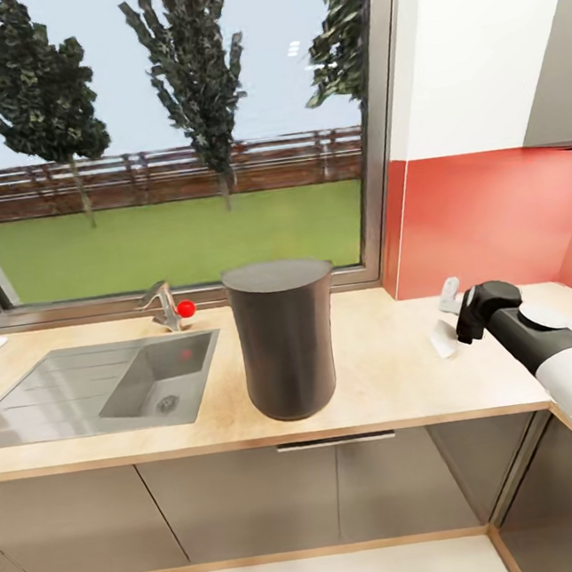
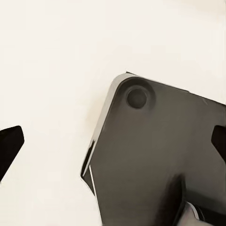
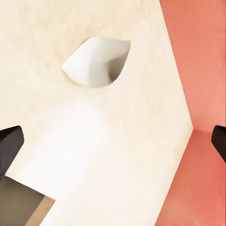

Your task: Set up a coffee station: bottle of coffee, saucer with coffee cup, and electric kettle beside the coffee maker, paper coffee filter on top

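Presently my right end effector (image 3: 113,141) hangs with fingers spread wide above the light wood-grain table (image 1: 395,371); the folded white paper coffee filter (image 3: 96,61) lies just ahead of it, untouched; the tall dark grey matte coffee maker (image 1: 284,340) stands well off to its left; thin paper may slide or crumple if I pinch clumsily.

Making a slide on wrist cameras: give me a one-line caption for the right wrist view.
Open right gripper hovering above a white folded paper coffee filter on the light wood-grain countertop beside the red backsplash.
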